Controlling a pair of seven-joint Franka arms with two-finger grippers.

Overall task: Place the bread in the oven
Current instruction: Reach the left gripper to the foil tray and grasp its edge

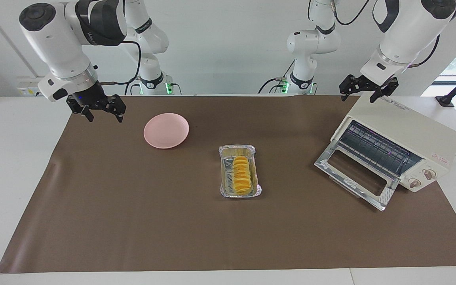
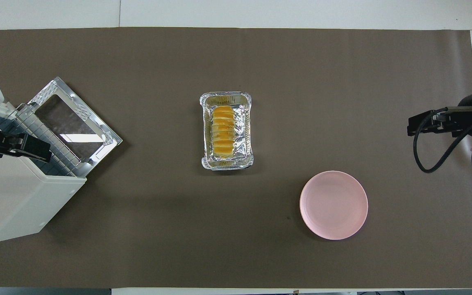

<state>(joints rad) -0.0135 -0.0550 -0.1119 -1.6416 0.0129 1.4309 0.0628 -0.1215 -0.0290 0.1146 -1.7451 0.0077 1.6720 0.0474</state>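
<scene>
Count: one bread (image 1: 241,174), one foil tray (image 1: 225,180), one pink plate (image 1: 166,130), one oven (image 1: 404,134), two claws, all over one brown-covered desk (image 1: 133,221).
Bread: lies in the foil tray at mid-desk, untouched, farther from the robots than the plate.
Oven: sits at the left arm's end, glass door (image 1: 355,176) dropped open onto the desk.
Left claw (image 1: 365,92): open, empty, hanging over the oven's top, well apart from the bread.
Right claw (image 1: 100,111): open, empty, over the desk at the right arm's end, beside the plate.
Views: only the facing view shows the oven's knobs (image 1: 429,173) and both arms' bases; the overhead view shows the oven's flat top (image 2: 6,196).
</scene>
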